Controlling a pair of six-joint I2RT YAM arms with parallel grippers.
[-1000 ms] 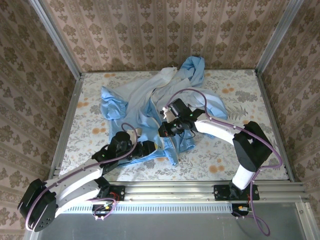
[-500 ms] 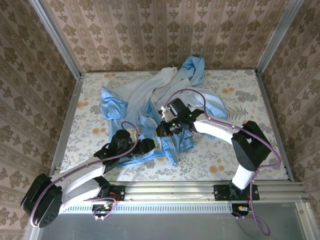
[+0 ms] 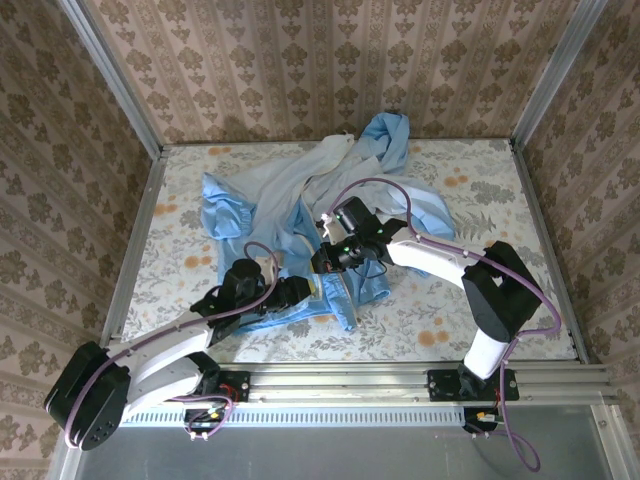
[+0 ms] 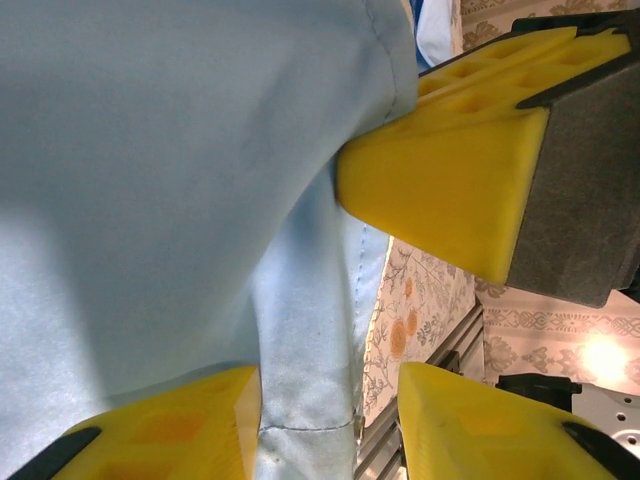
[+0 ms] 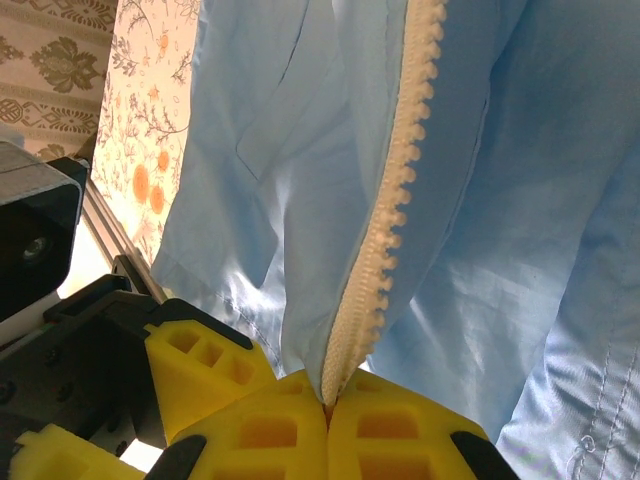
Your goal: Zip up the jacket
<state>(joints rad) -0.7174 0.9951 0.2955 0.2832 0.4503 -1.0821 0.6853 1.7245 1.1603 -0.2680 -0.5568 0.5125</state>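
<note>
Evidently the job is at its start: the large, thin, light-blue fabric jacket (image 3: 300, 210) lies open and rumpled on the flower-printed worktop (image 3: 450, 320). It spreads from the middle of the far edge down toward the near edge, a little left of centre, with its hem nearest the arms. The right hand (image 5: 328, 405) has its ribbed yellow foam pads pressed together on the bottom end of the pale cream toothed zipper strip (image 5: 400, 200), which runs away from the grip in a gentle curve between two soft folds of cloth. The left hand (image 4: 300, 290) sits just beside it at the hem, its wedge-shaped yellow fingers (image 4: 450, 170) apart, with a smooth sheet of the fabric hanging between them and touching a finger of the right hand, not pinched as far as I can see. From above, the two hands meet near the hem's middle, close to the near edge (image 3: 325, 262). To my eye the step is lining up the two zipper ends. Next, the left hand would need to close on the opposite front edge and hold it taut, so the strip's end can be fed into the slider, which I cannot make out. The cloth is limp and slippery-looking with stitched seams, so it will likely sag and shift unless kept under tension.
</note>
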